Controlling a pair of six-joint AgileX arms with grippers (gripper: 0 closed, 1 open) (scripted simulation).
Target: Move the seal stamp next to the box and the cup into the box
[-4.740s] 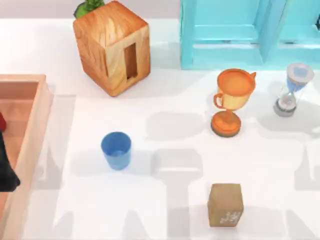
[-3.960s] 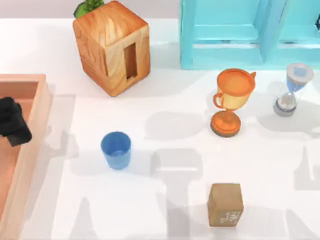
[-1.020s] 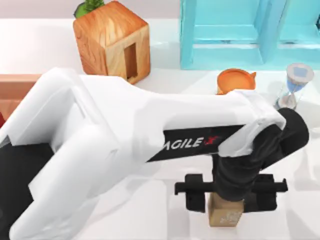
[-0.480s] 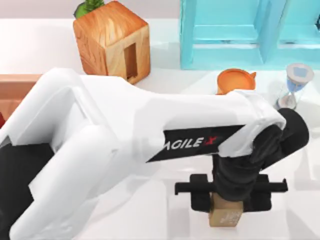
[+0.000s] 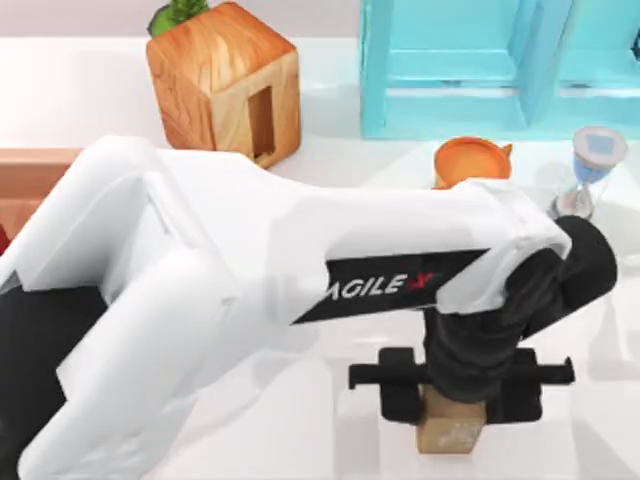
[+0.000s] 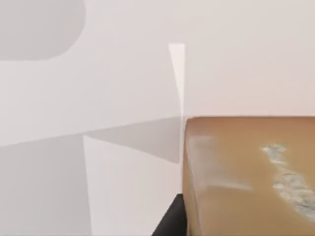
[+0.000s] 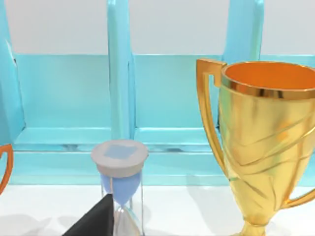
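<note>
My left gripper (image 5: pixel 452 392) sits over the seal stamp (image 5: pixel 450 436); I cannot tell its fingers' spread.

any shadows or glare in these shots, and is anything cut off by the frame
Top view: the left arm casts soft grey shadows on the white table, and the stamp under the left hand is partly covered. Left wrist view: a wedge-shaped shadow lies beside the stamp, which the frame cuts off. Right wrist view: the gold trophy shows bright glossy streaks; the hourglass is cropped.
</note>
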